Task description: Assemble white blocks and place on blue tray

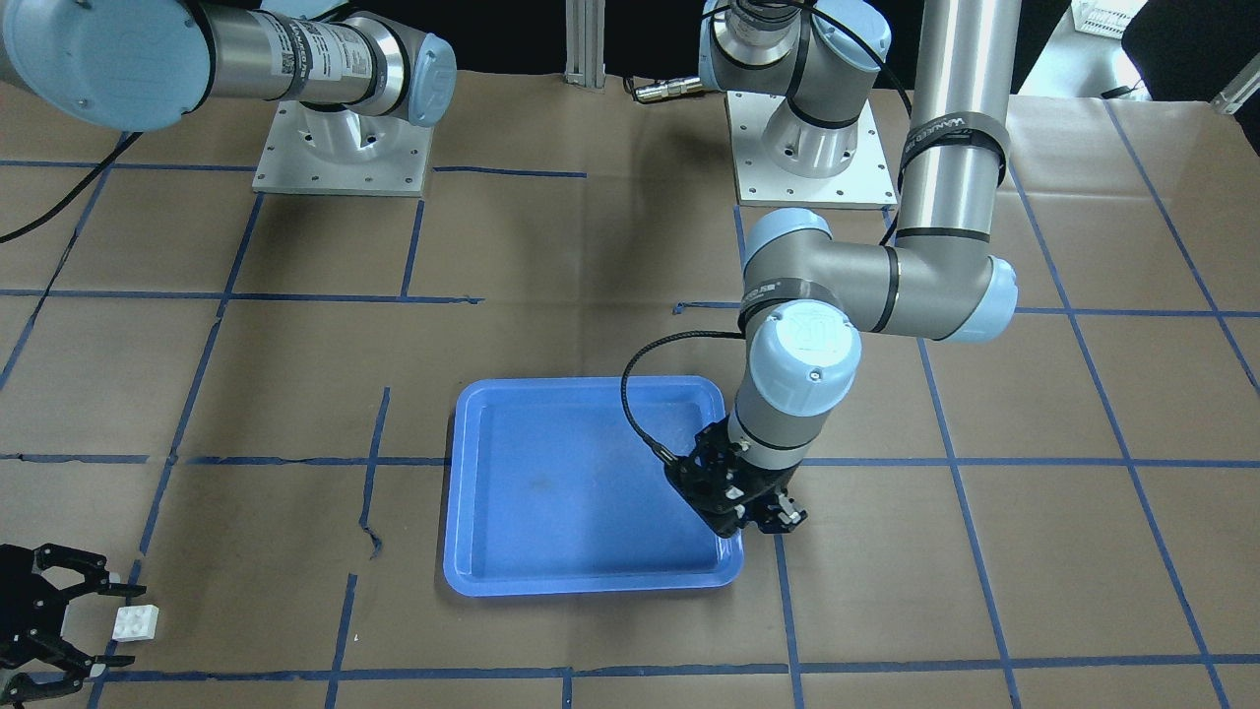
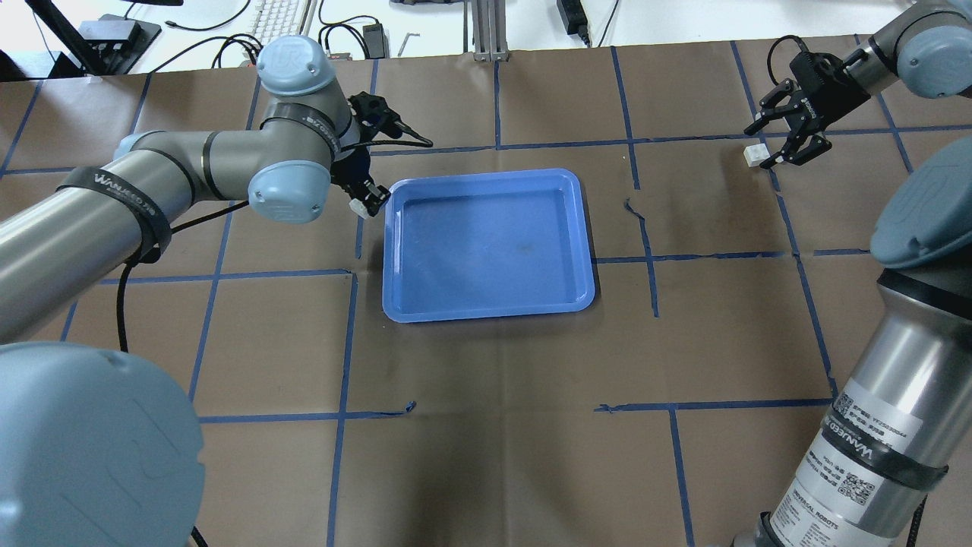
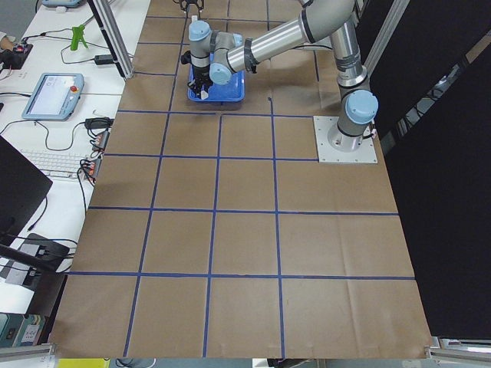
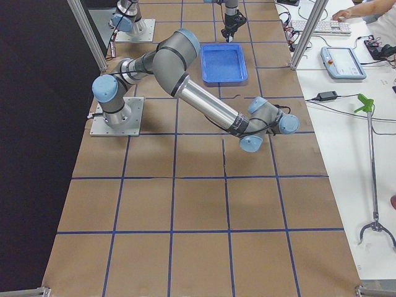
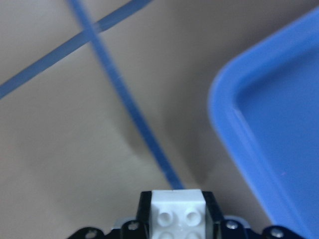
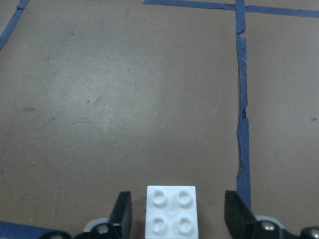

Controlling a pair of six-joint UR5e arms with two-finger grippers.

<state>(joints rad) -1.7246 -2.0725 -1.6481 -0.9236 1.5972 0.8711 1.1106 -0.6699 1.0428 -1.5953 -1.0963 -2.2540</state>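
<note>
The blue tray lies at mid-table. My left gripper hangs just off the tray's far left corner and is shut on a white block, held studs up above the paper beside the tray's rim. In the front-facing view this gripper is at the tray's near right corner. The other white block lies on the paper far to the right. My right gripper is open with a finger on each side of that block, apart from it.
Brown paper with blue tape grid lines covers the table. The two arm bases stand on the robot's side. A keyboard and cables lie beyond the far edge.
</note>
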